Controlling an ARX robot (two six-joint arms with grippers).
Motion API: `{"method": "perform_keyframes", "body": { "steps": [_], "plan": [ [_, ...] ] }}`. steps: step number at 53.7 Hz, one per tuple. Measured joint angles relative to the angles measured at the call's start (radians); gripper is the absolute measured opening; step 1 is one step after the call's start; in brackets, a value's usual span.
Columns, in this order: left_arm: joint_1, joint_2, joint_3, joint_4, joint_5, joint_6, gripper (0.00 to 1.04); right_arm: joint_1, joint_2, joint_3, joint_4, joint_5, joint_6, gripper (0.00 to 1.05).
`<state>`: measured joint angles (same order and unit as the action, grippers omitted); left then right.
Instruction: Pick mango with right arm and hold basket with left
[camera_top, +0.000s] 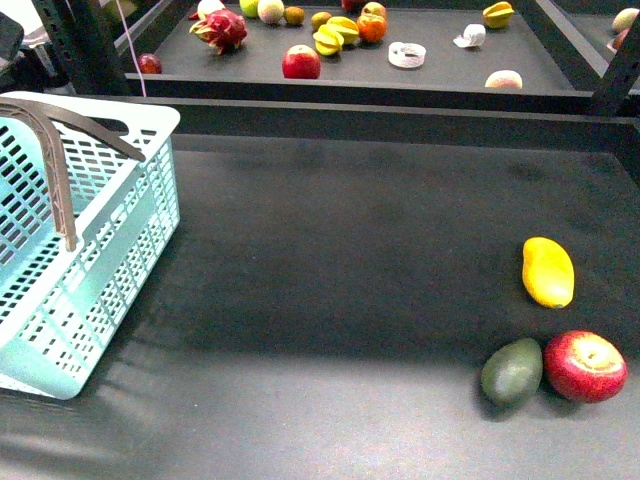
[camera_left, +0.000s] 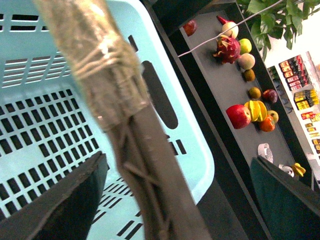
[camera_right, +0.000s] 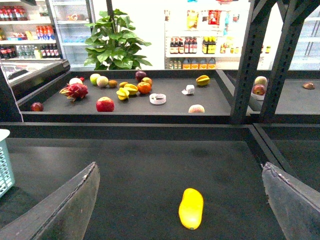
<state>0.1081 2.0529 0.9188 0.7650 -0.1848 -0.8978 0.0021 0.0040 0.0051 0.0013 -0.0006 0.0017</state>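
Yellow-orange oval mango (camera_right: 191, 208) being framed, ungrasped, by gaping right end effector (camera_right: 180, 167) | brown basket handle (camera_left: 95, 65) being straddled, unclamped, by gaping left end effector (camera_left: 177, 160)

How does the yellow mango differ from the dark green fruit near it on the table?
The mango is bright yellow; the dark green fruit is dull and dark. The mango is longer and slimmer; the green fruit is shorter and rounder. The mango lies alone; the green fruit seems to touch the red apple. Both are smooth ovals lying on the black table.
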Motion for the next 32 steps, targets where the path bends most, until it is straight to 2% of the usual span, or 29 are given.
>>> {"method": "perform_keyframes", "body": {
  "steps": [19,26,32],
  "plan": [
    [-0.030,-0.020,-0.019,-0.037,-0.003,-0.048,0.27,0.000,0.000,0.000,0.000,0.000,0.000,0.97],
    [-0.067,-0.068,-0.061,-0.065,0.017,-0.096,0.13,0.000,0.000,0.000,0.000,0.000,0.000,0.97],
    [-0.105,-0.139,-0.127,-0.071,0.035,-0.045,0.12,0.000,0.000,0.000,0.000,0.000,0.000,0.97]
  ]
}}
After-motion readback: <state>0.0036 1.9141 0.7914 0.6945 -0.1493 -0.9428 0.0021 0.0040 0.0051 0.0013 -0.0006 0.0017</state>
